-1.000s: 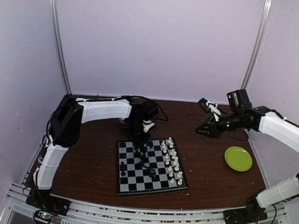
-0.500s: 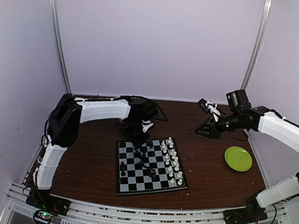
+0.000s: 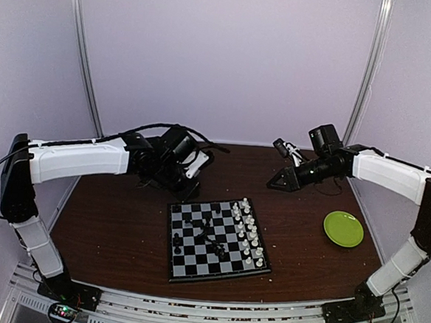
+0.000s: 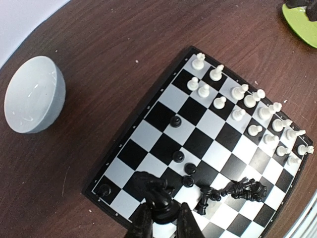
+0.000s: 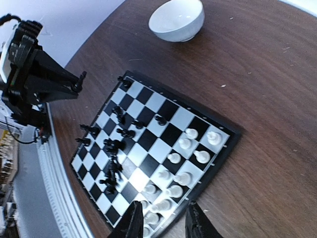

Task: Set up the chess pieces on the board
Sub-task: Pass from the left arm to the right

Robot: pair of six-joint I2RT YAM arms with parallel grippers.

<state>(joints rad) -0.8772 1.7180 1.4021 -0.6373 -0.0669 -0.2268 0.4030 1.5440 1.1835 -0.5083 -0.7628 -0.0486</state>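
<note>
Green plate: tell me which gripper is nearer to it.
Right. The right gripper hangs above the table, behind and left of the green plate. The left gripper is beyond the board's far left corner, the whole board lying between it and the plate.

The checkered black-and-white board (image 4: 161, 116) holds black and white chess pieces (image 4: 219, 102).

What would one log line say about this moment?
left gripper: shut on black piece, aloft near board | right gripper: open, empty | white pieces: standing in two rows | other black pieces: scattered mid-board, some toppled
</note>
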